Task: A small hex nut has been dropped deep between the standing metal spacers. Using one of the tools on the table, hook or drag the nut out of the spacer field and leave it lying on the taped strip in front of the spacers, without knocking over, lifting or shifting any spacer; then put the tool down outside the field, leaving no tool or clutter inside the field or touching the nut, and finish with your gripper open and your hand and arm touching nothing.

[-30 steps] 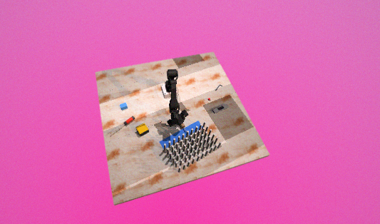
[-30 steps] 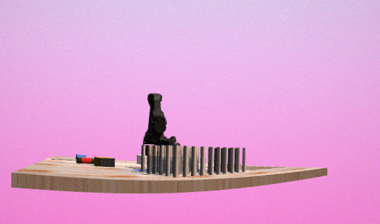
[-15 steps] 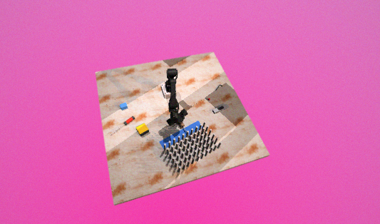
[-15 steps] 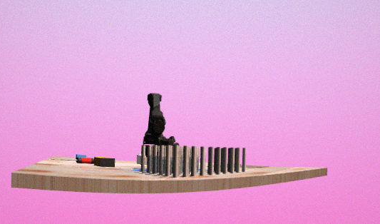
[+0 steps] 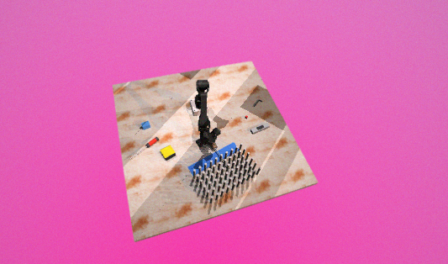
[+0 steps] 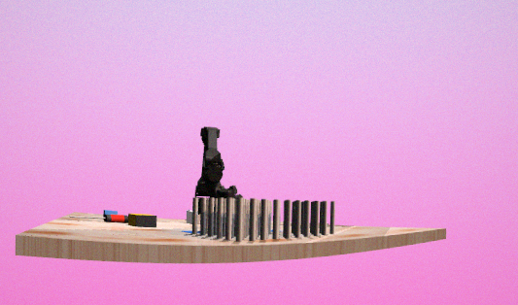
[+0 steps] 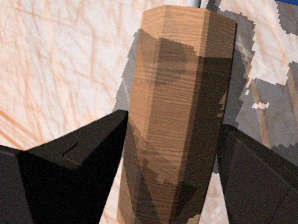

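My gripper (image 5: pixel 213 146) (image 7: pixel 174 127) is shut on the wooden handle (image 7: pixel 175 70) of a tool, just behind the taped strip. The tool's thin metal shaft (image 7: pixel 203 3) leaves the handle's far end; in the top view it reaches over the strip toward the near rows of spacers. Its tip cannot be made out. The blue taped strip (image 5: pixel 231 147) lies along the spacer field's arm side. The metal spacers (image 5: pixel 224 173) (image 6: pixel 240 219) stand upright in several rows. The hex nut cannot be seen. In the exterior view the spacers hide the fingers.
A yellow-topped block (image 5: pixel 167 151) (image 6: pixel 142 220), a red-handled screwdriver (image 5: pixel 152 142) (image 6: pixel 117 219) and a blue item (image 5: pixel 145 124) lie on the left. A grey block (image 5: pixel 260 128), a small red item (image 5: pixel 246 117) and a black hex key (image 5: pixel 257 102) lie on the right.
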